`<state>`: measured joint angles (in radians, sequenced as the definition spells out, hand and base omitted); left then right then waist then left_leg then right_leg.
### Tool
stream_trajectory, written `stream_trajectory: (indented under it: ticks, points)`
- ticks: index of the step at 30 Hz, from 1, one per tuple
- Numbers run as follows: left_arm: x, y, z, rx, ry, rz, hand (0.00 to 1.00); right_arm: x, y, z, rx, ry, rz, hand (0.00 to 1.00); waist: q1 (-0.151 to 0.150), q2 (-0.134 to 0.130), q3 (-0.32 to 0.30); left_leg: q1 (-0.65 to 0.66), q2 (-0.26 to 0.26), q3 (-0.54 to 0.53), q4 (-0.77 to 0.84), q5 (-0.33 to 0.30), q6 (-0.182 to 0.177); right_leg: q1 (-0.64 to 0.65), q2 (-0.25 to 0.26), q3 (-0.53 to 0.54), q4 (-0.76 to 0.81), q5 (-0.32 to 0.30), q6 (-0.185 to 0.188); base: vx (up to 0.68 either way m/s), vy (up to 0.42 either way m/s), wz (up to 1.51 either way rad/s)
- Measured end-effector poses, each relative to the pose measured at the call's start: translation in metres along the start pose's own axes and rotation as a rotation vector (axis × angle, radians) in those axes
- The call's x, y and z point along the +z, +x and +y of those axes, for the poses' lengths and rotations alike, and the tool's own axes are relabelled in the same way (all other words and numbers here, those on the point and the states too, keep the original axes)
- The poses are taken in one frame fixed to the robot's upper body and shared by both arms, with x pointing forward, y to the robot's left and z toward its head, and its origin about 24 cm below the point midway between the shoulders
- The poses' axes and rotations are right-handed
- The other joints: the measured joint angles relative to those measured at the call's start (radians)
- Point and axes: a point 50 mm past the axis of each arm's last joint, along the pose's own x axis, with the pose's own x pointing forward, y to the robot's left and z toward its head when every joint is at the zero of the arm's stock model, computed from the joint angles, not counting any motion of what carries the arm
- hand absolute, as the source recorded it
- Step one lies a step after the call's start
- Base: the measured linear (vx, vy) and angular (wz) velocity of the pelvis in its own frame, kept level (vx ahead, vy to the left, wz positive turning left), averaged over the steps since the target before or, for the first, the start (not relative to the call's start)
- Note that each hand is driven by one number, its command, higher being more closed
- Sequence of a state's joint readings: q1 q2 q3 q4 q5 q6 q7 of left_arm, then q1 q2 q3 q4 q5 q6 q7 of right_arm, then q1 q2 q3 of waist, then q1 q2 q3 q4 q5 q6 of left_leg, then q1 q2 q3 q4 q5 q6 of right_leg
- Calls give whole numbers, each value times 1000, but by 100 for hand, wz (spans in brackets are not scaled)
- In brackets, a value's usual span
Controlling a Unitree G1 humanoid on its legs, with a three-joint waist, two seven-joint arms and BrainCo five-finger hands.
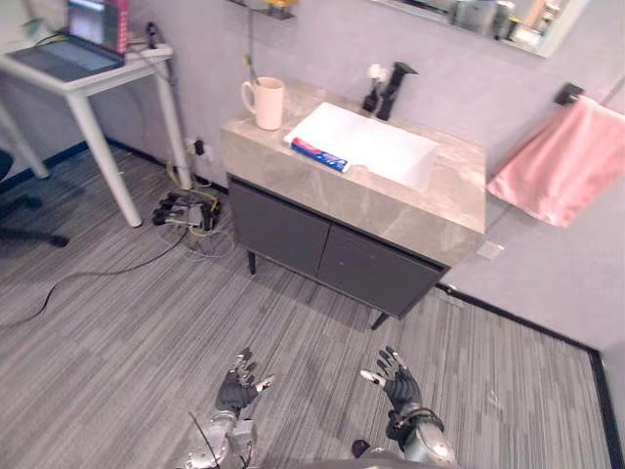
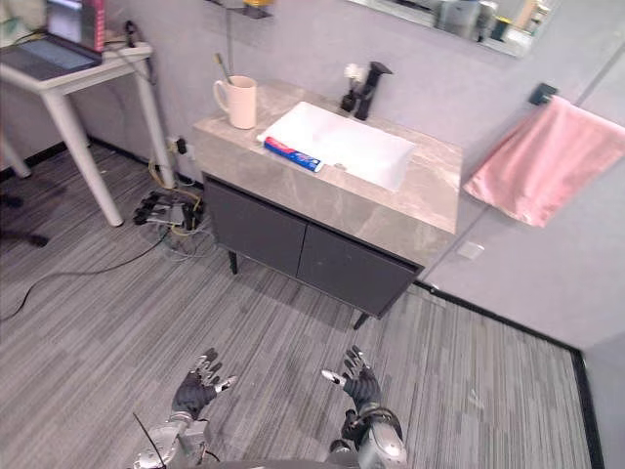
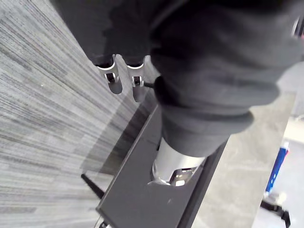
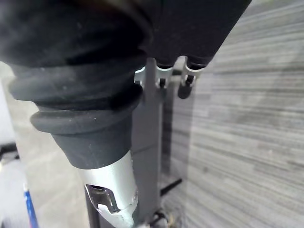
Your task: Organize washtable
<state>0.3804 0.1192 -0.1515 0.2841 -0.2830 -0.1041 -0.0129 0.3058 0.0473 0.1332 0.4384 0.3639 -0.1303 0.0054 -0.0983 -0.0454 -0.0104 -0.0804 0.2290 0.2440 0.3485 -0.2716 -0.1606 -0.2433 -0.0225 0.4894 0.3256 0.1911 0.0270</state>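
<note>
Left eye view: the left hand (image 1: 237, 386) and right hand (image 1: 398, 384) hang low over the floor, fingers spread, empty. Well apart from them, the tube (image 1: 319, 153) lies on the sink (image 1: 391, 151) rim, with the mug (image 1: 266, 103) at the counter's left corner. Right eye view: a towel (image 2: 542, 161) hangs right of the sink. Left wrist view: straight fingers face the cabinet (image 3: 142, 190), the tube's end on the counter above. Right wrist view: much the same from the other side.

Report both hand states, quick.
Left hand: open, holding nothing.
Right hand: open, holding nothing.
</note>
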Motion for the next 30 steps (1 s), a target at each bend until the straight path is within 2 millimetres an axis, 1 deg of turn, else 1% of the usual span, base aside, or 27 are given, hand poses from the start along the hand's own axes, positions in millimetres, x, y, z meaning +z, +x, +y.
stream_trajectory:
  ticks: [1, 2, 3, 4, 5, 6, 7, 8, 9, 10, 11, 12, 13, 15, 17, 18, 19, 20, 21, 22, 23, 24, 25, 26, 27, 28, 30]
  points:
    - [-4, -3, -3, -17, 0, 16, 0, -5, -4, -1, -6, 25, 16, 0, -2, 2, 1, 40, -14, 33, -16, 5, 8, -40, 4, -59, 101, -11, 7, -5, 165, -69]
    - [-6, -3, -4, -19, -2, 21, 0, -9, -7, -1, -2, 33, 25, 0, -1, 2, 1, 55, -22, 43, -21, 6, 10, -55, 8, -82, 150, -34, 18, -3, 118, -42]
    - [-9, -5, -5, -18, -1, 33, 0, -14, -11, -1, 6, 38, 40, 0, 0, 2, 2, 81, -31, 62, -28, 7, 13, -68, 26, -103, 224, -95, 41, -3, 49, -23]
    - [-12, -8, -8, -19, -6, 39, 0, -16, -17, 0, 15, 41, 41, 0, 0, 2, 2, 110, -46, 82, -40, 2, 23, -77, 55, -141, 312, -173, 53, -26, 27, -22]
    - [-14, -12, -11, -22, -15, 43, 0, -14, -21, 1, 29, 46, 28, 0, 1, -1, 3, 126, -65, 104, -46, -4, 29, -74, 83, -174, 346, -211, 62, -30, 8, -24]
    - [-14, -13, -14, -38, -21, 44, 0, -12, -23, 0, 33, 45, 17, 0, 2, -2, 3, 133, -77, 120, -50, -12, 29, -76, 84, -204, 344, -222, 44, -15, 16, -57]
    - [-16, -15, -24, -68, -37, 46, 0, -8, -23, -3, 45, 26, 6, 0, 5, 21, 8, 142, -78, 132, -55, -31, 27, -72, 77, -227, 289, -229, 53, 83, 24, -121]
    - [-12, -14, -34, -121, -39, 25, 0, -1, -19, -1, 60, 18, -21, 0, 19, 49, 8, 141, -69, 169, -70, -27, 24, -65, 72, -275, 200, -239, 38, 101, 23, -143]
    - [-6, -12, -37, -141, -30, 3, 0, 3, -18, 1, 69, 18, -35, 0, 25, 50, 10, 141, -69, 192, -72, -27, 23, -57, 64, -303, 174, -250, 21, 64, -35, -136]
    - [0, -11, -42, -171, -18, -23, 0, 7, -17, 3, 79, 17, -53, 0, 28, 35, 15, 134, -71, 201, -73, -27, 23, -42, 49, -353, 118, -272, 8, -3, -75, -76]
    - [3, -10, -45, -187, -16, -34, 0, 9, -16, 3, 80, 16, -59, 0, 24, 28, 13, 127, -74, 199, -74, -28, 23, -29, 41, -380, 71, -285, -2, 31, -109, -68]
    - [8, -2, -50, -221, -2, -47, 0, 8, -16, -1, 69, 9, -53, 0, 24, 32, 16, 119, -69, 175, -77, -39, 16, -1, 37, -402, -15, -293, 7, 87, -94, -34]
    - [10, 4, -57, -245, 6, -50, 0, 8, -16, -7, 47, 11, -52, 0, 15, 43, 23, 118, -70, 135, -85, -39, 17, 12, 48, -406, -39, -281, 1, 105, -81, -19]
    - [10, 6, -63, -262, 7, -50, 0, 10, -16, -15, 21, 6, -57, 0, 5, 52, 24, 131, -54, 117, -67, -37, 15, 24, 64, -414, -33, -292, -11, 158, -91, 6]
    - [9, 6, -62, -257, 6, -48, 0, 13, -16, -15, 26, 5, -64, 0, 27, 61, 39, 115, -10, 94, 68, -37, 15, 63, 93, -403, -31, -301, -22, 176, -115, -24]
    - [10, 6, -61, -253, -1, -51, 0, 17, -17, -13, 35, 8, -83, 0, 42, 74, 53, 56, 21, 22, 256, -29, 72, 99, 116, -383, -38, -309, -34, 160, -65, -59]
    - [9, 5, -57, -235, -5, -47, 0, 25, -16, -8, 58, 5, -118, 0, 68, 74, 66, -24, 30, -70, 440, -16, 124, 127, 128, -357, -46, -320, -49, 160, -16, -62]
    - [7, 4, -56, -224, -12, -42, 0, 28, -16, -6, 64, 6, -129, 0, 82, 81, 65, -51, 30, -117, 483, -28, 132, 138, 133, -345, -49, -331, -57, 119, 90, -69]
    - [4, 2, -54, -211, -13, -31, 0, 30, -14, -4, 73, 14, -140, 0, 90, 83, 66, -88, 6, -175, 488, -46, 146, 151, 134, -318, -56, -335, -57, 80, 113, -56]
    - [2, 0, -53, -206, -9, -26, 0, 33, -12, -1, 87, 13, -148, 0, 97, 81, 65, -98, -9, -202, 450, -57, 151, 159, 131, -299, -65, -335, -56, 116, 178, -90]
    - [-1, -3, -52, -200, -3, -15, 0, 37, -9, 3, 103, 13, -160, 0, 119, 80, 64, -99, -59, -273, 284, -69, 146, 161, 124, -250, -80, -331, -50, 151, 216, -96]
    - [-2, -5, -51, -193, -6, -12, 0, 38, -8, 5, 115, 6, -161, 0, 125, 85, 61, -91, -79, -327, 146, -55, 130, 151, 127, -225, -83, -330, -35, 144, 235, -98]
    - [-2, -6, -51, -193, -8, -13, 0, 41, -6, 7, 129, -4, -168, 0, 127, 96, 56, -91, -78, -348, 69, 0, 81, 144, 135, -213, -86, -329, -23, 201, 259, -81]
    - [-2, -7, -48, -189, 5, -12, 0, 36, -4, 8, 131, -5, -141, 0, 129, 70, 39, -76, -96, -319, 23, 32, 73, 136, 114, -183, -111, -314, 5, 187, 188, -45]
    - [1, -6, -45, -182, 13, -23, 0, 33, -6, 8, 127, 6, -135, 0, 110, 52, 29, -79, -113, -317, 8, 42, 85, 138, 91, -183, -140, -302, 20, 205, 173, -29]
    - [2, -5, -43, -180, 18, -28, 0, 31, -7, 8, 122, 11, -129, 0, 113, 49, 26, -78, -121, -310, -5, 46, 91, 139, 80, -183, -158, -295, 25, 167, 128, -17]
    - [6, -2, -41, -172, 32, -41, 0, 24, -4, 3, 99, 12, -97, 0, 113, 35, 18, -42, -150, -264, -71, 62, 115, 157, 39, -170, -214, -267, 53, 207, 180, -39]
